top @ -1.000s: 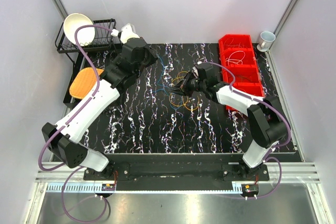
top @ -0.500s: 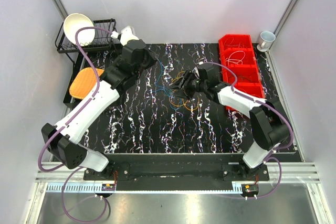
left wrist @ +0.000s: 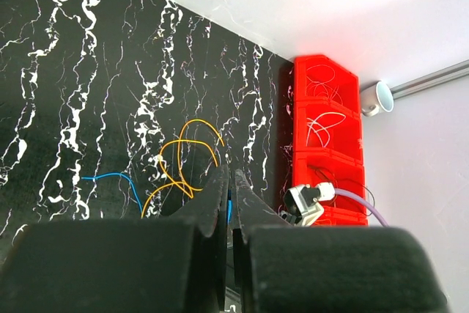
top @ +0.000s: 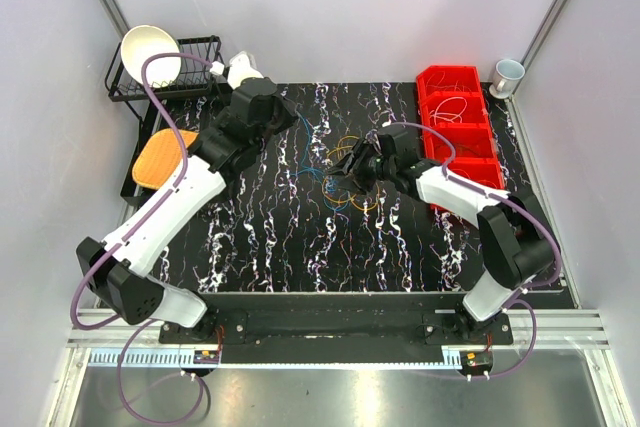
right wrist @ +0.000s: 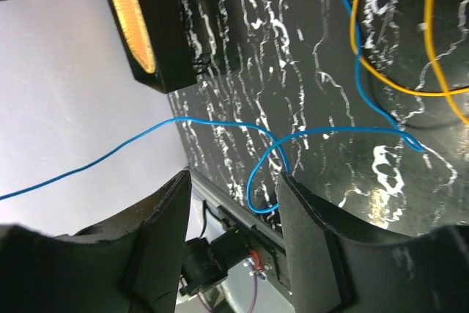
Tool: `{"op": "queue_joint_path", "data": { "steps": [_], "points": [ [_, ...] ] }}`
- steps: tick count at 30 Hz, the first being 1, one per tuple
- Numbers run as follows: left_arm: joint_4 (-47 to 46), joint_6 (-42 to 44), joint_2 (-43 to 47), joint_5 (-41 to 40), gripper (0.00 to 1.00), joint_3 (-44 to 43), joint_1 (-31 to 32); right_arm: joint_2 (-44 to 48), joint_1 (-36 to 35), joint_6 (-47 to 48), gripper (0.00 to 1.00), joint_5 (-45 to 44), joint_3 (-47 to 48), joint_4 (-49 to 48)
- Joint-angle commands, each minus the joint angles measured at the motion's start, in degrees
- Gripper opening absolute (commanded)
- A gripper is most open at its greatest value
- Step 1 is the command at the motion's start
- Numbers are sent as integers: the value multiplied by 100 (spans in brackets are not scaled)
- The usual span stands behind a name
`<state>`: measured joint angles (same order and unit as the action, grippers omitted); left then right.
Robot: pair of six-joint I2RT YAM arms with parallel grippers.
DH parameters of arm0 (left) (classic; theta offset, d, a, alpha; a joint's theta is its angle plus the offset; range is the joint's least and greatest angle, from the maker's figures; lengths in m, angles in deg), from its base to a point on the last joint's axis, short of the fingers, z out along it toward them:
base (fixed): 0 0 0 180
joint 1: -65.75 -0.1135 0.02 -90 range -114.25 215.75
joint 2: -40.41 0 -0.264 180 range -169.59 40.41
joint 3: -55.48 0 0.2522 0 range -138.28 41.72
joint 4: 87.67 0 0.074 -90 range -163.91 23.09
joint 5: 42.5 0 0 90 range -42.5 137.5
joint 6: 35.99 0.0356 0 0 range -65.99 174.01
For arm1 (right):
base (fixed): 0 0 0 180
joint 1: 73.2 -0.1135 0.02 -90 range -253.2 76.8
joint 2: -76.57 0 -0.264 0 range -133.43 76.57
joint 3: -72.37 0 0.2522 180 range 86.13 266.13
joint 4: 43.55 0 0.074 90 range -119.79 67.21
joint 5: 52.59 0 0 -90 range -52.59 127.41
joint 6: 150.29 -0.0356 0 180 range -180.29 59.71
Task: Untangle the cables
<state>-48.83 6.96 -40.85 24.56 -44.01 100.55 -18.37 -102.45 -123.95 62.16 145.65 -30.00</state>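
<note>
The cables (top: 345, 172) lie in a loose tangle of orange, yellow and blue loops on the black marbled mat, mid-table. My left gripper (top: 288, 119) is up and to the left of the tangle. In the left wrist view it (left wrist: 230, 181) is shut on a thin blue cable (left wrist: 231, 207) that shows between its fingers. Orange and yellow loops (left wrist: 187, 159) lie beyond. My right gripper (top: 342, 171) hangs over the tangle, open. In the right wrist view a blue cable loop (right wrist: 258, 192) hangs in the gap between its fingers (right wrist: 165, 232) without being pinched.
A row of red bins (top: 460, 137) holding a few wires stands at the right, with a white mug (top: 507, 75) to the right of its back end. At the back left are a black dish rack (top: 195, 82) with a white bowl (top: 150, 52) and an orange pad (top: 160, 157).
My right gripper has gone from shut to open over the tangle. The left arm has drawn slightly back and left with the blue cable, and the loops have shifted a little.
</note>
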Motion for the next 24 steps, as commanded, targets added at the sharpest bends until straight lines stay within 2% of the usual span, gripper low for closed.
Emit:
{"op": "queue_joint_path", "data": {
  "steps": [1,13,14,17,24],
  "points": [
    [-135,46,285,-88,0,-14,-35,344,-19,441,57,-462,278,398],
    [-100,99,347,-123,0,66,-44,291,288,618,58,-103,630,469],
    [-100,108,347,-123,0,83,-35,274,350,618,62,-15,656,452],
    [-100,108,356,-123,0,101,-35,256,412,653,64,117,753,487],
    [-100,90,329,-106,0,118,-44,291,403,118,65,381,289,92]
  ]
}}
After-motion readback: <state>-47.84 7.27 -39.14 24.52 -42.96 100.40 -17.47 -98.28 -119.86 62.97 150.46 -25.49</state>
